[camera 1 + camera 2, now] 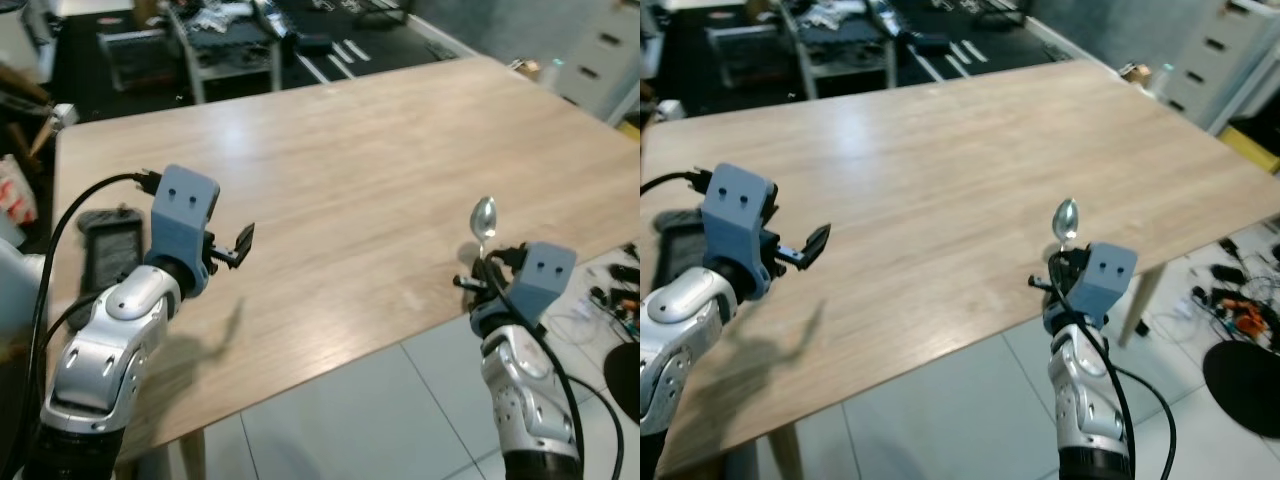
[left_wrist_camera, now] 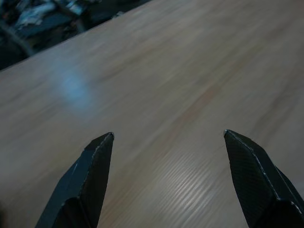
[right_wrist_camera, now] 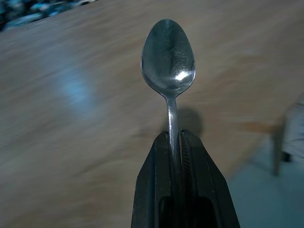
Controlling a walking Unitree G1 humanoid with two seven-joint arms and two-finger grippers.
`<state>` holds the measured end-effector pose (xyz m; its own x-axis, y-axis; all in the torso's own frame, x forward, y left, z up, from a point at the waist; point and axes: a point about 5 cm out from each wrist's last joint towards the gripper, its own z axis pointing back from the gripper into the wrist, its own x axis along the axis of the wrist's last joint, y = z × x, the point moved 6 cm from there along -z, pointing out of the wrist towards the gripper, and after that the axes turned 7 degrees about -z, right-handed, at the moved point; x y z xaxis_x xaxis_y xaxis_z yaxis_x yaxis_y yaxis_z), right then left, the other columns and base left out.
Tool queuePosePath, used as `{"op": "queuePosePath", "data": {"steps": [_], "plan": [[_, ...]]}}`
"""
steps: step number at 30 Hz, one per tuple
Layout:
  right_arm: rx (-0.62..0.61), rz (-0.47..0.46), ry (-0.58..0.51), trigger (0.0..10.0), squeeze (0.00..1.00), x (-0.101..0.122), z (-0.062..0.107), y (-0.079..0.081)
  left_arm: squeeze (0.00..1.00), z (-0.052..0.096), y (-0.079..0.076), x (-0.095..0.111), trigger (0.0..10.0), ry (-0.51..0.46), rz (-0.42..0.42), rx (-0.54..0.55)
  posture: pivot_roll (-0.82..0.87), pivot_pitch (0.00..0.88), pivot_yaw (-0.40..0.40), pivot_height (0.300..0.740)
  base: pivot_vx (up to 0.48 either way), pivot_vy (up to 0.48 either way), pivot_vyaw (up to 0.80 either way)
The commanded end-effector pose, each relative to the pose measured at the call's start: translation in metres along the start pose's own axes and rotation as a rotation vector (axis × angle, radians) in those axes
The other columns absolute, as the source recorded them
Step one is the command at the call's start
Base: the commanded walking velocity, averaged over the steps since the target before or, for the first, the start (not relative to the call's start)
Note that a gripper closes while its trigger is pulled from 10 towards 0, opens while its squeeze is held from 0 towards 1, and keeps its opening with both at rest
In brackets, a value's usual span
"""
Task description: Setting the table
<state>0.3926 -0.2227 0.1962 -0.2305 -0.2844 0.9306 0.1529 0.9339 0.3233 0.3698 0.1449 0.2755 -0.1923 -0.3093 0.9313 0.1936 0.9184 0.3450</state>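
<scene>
A silver spoon [image 1: 484,217] is held nearly level over the near right part of the wooden table [image 1: 350,170], bowl pointing away from me. My right gripper [image 1: 487,265] is shut on the spoon's handle; in the right wrist view the spoon [image 3: 168,71] sticks out from between the closed black fingers [image 3: 156,175]. My left gripper [image 1: 235,245] is open above the table's near left part, with nothing between its fingers [image 2: 90,175] and bare wood below.
A dark flat device [image 1: 105,250] lies on the table by my left arm. Beyond the far edge stand a metal rack and clutter [image 1: 225,45]. White drawers [image 1: 605,55] are at the far right. Cables [image 1: 615,290] lie on the tiled floor [image 1: 380,420].
</scene>
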Motion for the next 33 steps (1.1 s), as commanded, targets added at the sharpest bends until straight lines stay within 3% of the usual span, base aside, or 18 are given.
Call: {"op": "queuePosePath", "data": {"steps": [1,3,7,12,17,33], "plan": [[-0.001,0.019,-0.017,10.0,0.0,0.002,0.004,-0.003,0.0,0.002,-0.001,-0.008,10.0,0.019,-0.004,-0.003,0.19,0.176,0.038,0.74,0.0,0.0,-0.77],[0.011,0.024,-0.022,10.0,0.0,0.003,0.004,-0.002,0.0,0.003,-0.001,-0.009,10.0,0.021,-0.007,-0.002,0.19,0.176,0.038,0.74,0.0,0.0,-0.77],[0.104,0.041,-0.061,10.0,0.0,0.01,0.006,0.018,0.0,0.004,0.0,-0.012,10.0,0.009,-0.052,0.009,0.19,0.157,0.038,0.74,0.0,0.0,-0.77],[0.19,0.012,-0.093,10.0,0.0,0.016,0.006,0.038,0.0,0.006,0.0,-0.012,10.0,-0.02,-0.047,0.013,0.18,0.101,0.039,0.74,0.0,0.0,-0.77],[0.242,0.001,-0.094,10.0,0.0,0.016,0.009,0.049,0.0,0.006,0.001,-0.009,10.0,-0.043,-0.033,0.018,0.18,0.07,0.043,0.74,0.0,0.0,-0.77],[0.245,0.019,-0.092,10.0,0.0,0.01,0.016,0.044,0.0,0.007,0.019,-0.032,10.0,-0.002,-0.041,0.118,0.11,0.019,0.06,0.74,0.0,0.0,-0.77]]}}
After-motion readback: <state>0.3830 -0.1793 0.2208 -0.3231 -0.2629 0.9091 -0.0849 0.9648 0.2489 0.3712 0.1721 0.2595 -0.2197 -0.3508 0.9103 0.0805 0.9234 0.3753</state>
